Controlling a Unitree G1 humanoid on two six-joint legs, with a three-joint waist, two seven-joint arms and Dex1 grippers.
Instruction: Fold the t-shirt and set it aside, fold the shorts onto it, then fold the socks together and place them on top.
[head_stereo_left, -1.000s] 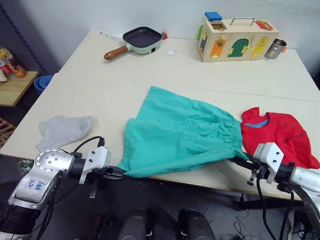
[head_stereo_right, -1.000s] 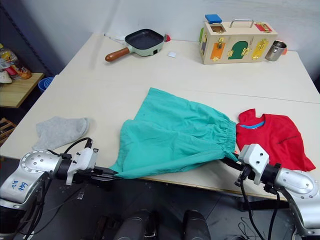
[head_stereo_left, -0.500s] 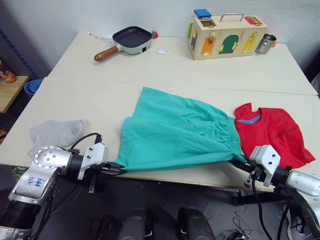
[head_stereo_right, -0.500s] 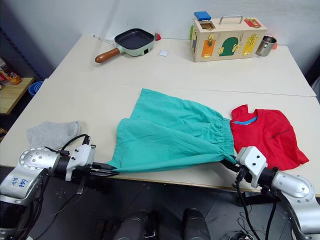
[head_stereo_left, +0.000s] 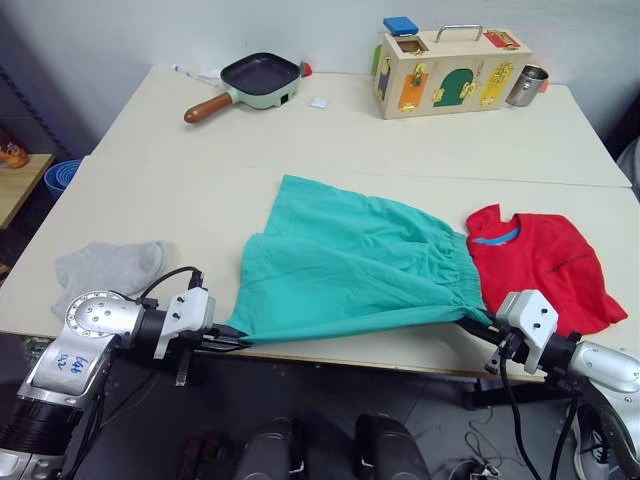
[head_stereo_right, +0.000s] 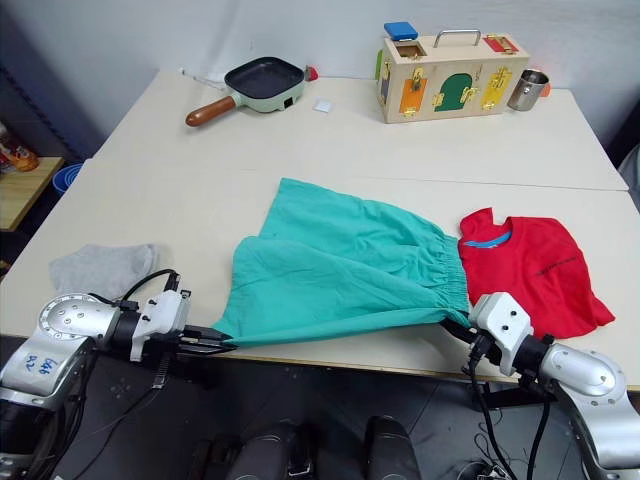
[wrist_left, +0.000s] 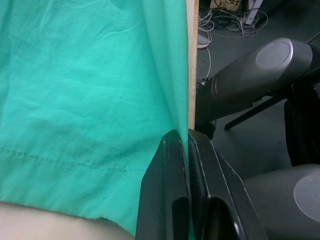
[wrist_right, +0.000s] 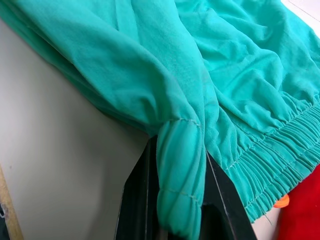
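Both grippers clamp the shorts (head_stereo_left: 350, 265) at the near table (head_stereo_left: 180, 200) edge: left gripper (head_stereo_left: 232, 340) on the hem, right gripper (head_stereo_left: 478, 325) on the waistband.

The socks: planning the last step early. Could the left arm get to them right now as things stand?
Probably not yet. The left gripper is shut on the shorts at the table's near edge. The socks lie close on that side with nothing between, so after release, likely yes.

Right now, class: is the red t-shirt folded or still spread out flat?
Folded. The t-shirt lies as a compact bundle at the table's right, neckband showing, no sleeves spread out, beside the shorts that both grippers hold at the near edge.
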